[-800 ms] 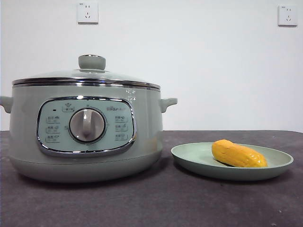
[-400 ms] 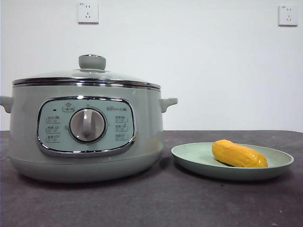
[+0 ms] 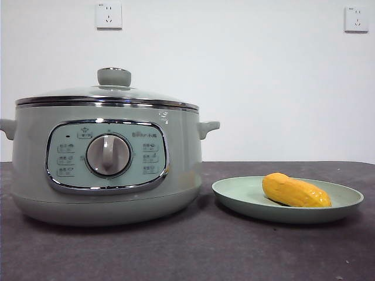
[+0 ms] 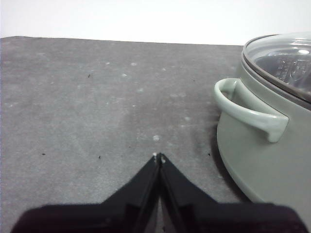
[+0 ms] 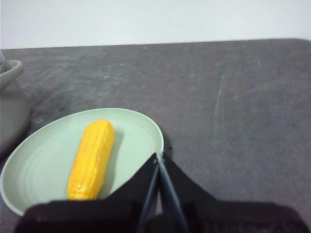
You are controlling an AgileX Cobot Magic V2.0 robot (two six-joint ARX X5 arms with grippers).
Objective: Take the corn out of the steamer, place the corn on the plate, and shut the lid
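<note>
The steamer [image 3: 105, 164], a pale sage-green electric cooker, stands on the left of the dark grey table [image 3: 193, 252] in the front view, its chrome-framed panel and central dial [image 3: 108, 154] facing the camera. The glass lid [image 3: 105, 93] sits closed on its chrome rim, with the round green knob [image 3: 113, 76] on top. A small side handle [image 3: 208, 127] juts from the cooker's right side toward the plate. The left gripper [image 4: 158, 158] hangs over bare table beside the cooker's other handle [image 4: 248, 109], apart from it; its two black jaws are pressed together at the tips and hold nothing. To the right of the steamer, near it but not touching, lies the pale green plate [image 3: 234, 196]. The corn [image 3: 296, 190], a short glossy yellow-orange cob, lies on its side inside the plate, a little right of the plate's centre in the front view. The right gripper [image 5: 159, 156] is above the plate's rim [image 5: 158, 133], beside the corn [image 5: 92, 160] without touching it; its jaws are likewise closed tip to tip and empty. Neither arm appears in the front view. Two white wall sockets [image 3: 108, 16] are mounted high on the white wall behind.
</note>
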